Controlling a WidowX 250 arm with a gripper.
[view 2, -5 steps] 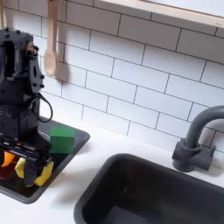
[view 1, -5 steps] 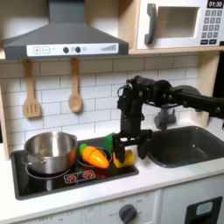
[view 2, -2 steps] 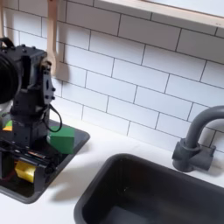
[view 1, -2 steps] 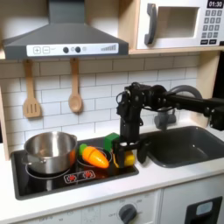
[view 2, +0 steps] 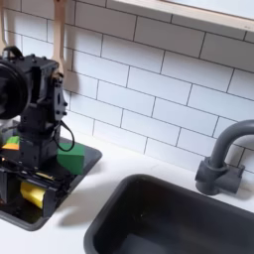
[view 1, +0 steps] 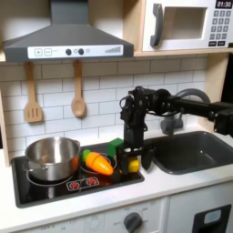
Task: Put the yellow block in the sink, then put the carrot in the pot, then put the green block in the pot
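The gripper (view 1: 130,165) is right down on the stovetop (view 1: 55,188), lower middle of the first exterior view, and its fingers sit either side of the yellow block (view 1: 133,165). In the second exterior view the gripper (view 2: 35,190) is at the lower left, with the yellow block (view 2: 33,195) bright between the dark fingers. They are fully open around it, not pressing its faces.

As for handling: it looks a small, hard, light cube, so it should not squash, though smooth flat faces can slip or twist. I'd say the best hold is square across two opposite faces, near the middle, not on a corner.

The green block (view 2: 69,159) sits just behind the arm in the second exterior view, close enough to be nudged. The carrot (view 1: 97,164) lies to the left of the gripper in the first exterior view, with the pot (view 1: 51,157) further left on the stove.

The sink (view 1: 189,150), at right of the first exterior view, is set into the bench (view 1: 173,184), so the first step appears not yet done.
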